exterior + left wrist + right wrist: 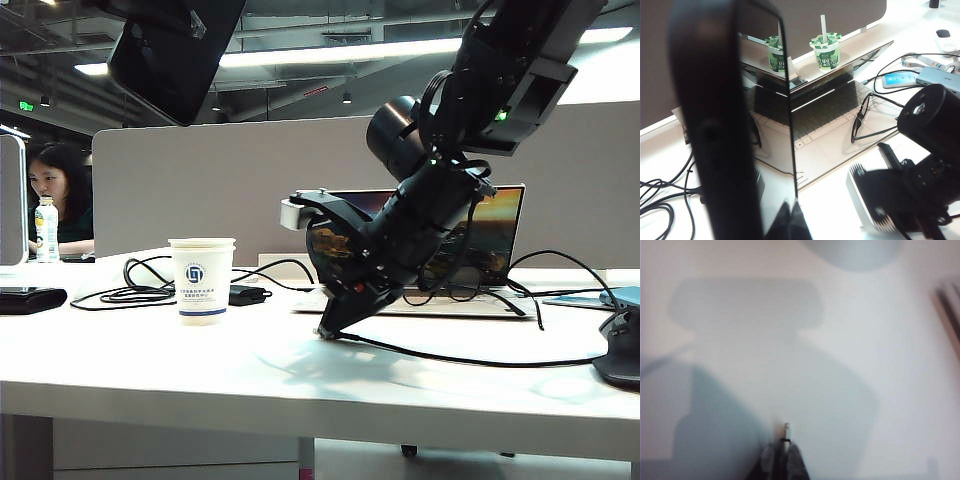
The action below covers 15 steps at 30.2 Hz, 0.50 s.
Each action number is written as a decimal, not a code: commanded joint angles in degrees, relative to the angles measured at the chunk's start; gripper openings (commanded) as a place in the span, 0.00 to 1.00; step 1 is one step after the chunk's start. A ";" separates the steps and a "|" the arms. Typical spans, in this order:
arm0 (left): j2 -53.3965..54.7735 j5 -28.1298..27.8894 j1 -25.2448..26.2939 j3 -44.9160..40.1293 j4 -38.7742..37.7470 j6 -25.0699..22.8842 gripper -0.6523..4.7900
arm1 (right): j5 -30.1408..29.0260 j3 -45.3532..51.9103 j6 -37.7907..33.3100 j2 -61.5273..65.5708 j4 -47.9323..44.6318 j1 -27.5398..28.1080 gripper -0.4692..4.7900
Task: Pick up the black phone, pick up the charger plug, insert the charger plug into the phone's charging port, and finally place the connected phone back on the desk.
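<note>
The black phone [170, 60] hangs high over the left of the desk [200, 370]. In the left wrist view the phone [725, 125] stands edge-on, its glossy screen mirroring the laptop, and my left gripper [790, 220] is shut on its upper end. My right gripper [330, 328] points steeply down at the desk's middle. Its fingers are closed on the charger plug [786, 430], whose silvery tip pokes out past my right gripper [782, 460] just above the white surface. The plug's thin black cable [450, 357] trails right across the desk.
A paper cup [202, 280] stands left of centre, with a power brick and coiled cables [245, 294] behind it. An open laptop [480, 240] and eyeglasses [440, 285] sit behind the right arm. A black wallet [30, 298] lies far left, a dark object [622, 350] far right.
</note>
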<state>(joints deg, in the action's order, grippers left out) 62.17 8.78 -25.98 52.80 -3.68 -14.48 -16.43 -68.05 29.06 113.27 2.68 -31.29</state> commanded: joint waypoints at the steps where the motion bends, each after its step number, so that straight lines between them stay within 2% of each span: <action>1: -0.37 0.26 0.00 0.28 2.16 0.15 0.11 | -0.46 0.04 8.35 -0.81 2.73 -0.13 0.08; 8: -0.37 0.26 0.00 0.28 2.10 0.17 0.11 | -0.24 0.04 20.94 -2.78 4.39 -0.13 0.08; 15: -0.37 0.24 0.00 0.28 2.10 0.17 0.11 | 0.07 0.04 23.43 -6.95 0.66 -0.11 0.08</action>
<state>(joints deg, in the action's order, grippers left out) 62.17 8.78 -25.98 52.80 -3.86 -14.48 -16.34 -67.79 51.16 107.63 5.56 -31.35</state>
